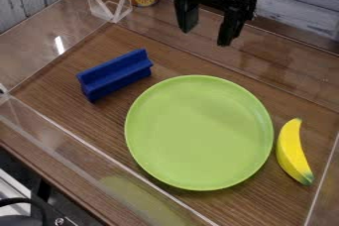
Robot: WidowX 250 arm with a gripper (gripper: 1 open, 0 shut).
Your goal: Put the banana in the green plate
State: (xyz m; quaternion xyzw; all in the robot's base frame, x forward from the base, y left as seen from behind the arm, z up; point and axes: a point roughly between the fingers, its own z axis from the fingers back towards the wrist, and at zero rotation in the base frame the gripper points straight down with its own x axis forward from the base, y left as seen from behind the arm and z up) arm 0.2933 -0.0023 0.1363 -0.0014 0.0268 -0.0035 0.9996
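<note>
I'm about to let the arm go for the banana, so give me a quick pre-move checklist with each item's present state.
1. Gripper open, nothing between the fingers: ok.
2. Banana in view and uncovered: ok.
3. Green plate lying flat with its inside free: ok.
4. Blue block off the plate, on the side away from the banana: ok.
5. Gripper lined up over the banana: not ok, it hangs beyond the plate's far edge.
6. Finger room between banana and plate rim: cannot tell, the gap looks narrow.

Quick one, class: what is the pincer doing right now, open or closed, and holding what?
Pincer: open, holding nothing.
</note>
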